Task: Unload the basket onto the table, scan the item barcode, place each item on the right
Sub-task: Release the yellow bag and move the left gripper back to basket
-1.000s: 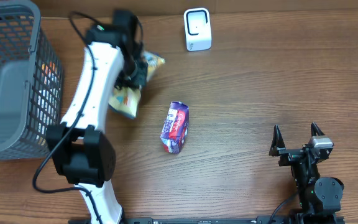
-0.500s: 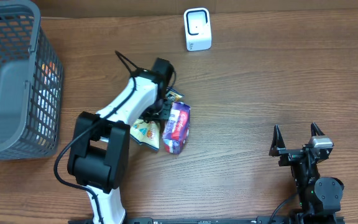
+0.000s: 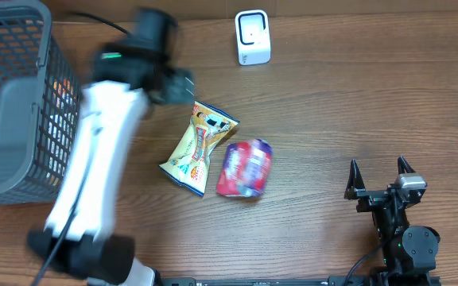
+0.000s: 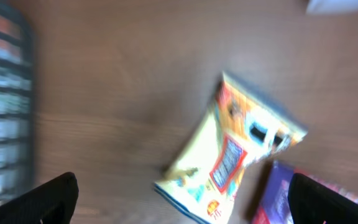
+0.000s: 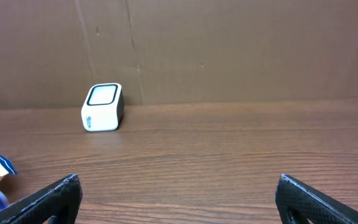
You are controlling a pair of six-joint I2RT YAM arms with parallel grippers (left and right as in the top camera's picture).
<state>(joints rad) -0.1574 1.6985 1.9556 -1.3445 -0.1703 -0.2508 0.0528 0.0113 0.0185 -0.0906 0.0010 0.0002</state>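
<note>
A yellow snack bag (image 3: 199,147) lies flat on the table, close to a purple packet (image 3: 245,167) on its right. The white scanner (image 3: 253,37) stands at the back of the table. My left gripper (image 3: 173,83) is blurred by motion, above and behind the yellow bag, open and holding nothing. In the left wrist view its fingers stand wide apart around the gripper's middle (image 4: 180,186), with the yellow bag (image 4: 235,155) and purple packet (image 4: 291,199) well below. My right gripper (image 3: 380,179) rests open at the front right, facing the scanner (image 5: 102,107).
A grey wire basket (image 3: 14,103) with goods inside fills the left side, close to the left arm. The basket's mesh (image 4: 2,112) shows at the left of the wrist view. A brown cardboard wall (image 5: 229,50) backs the table.
My left gripper opened and let go of the yellow bag, which now lies beside the purple packet. The arm swung up and back to the left. The purple packet shifted right.
</note>
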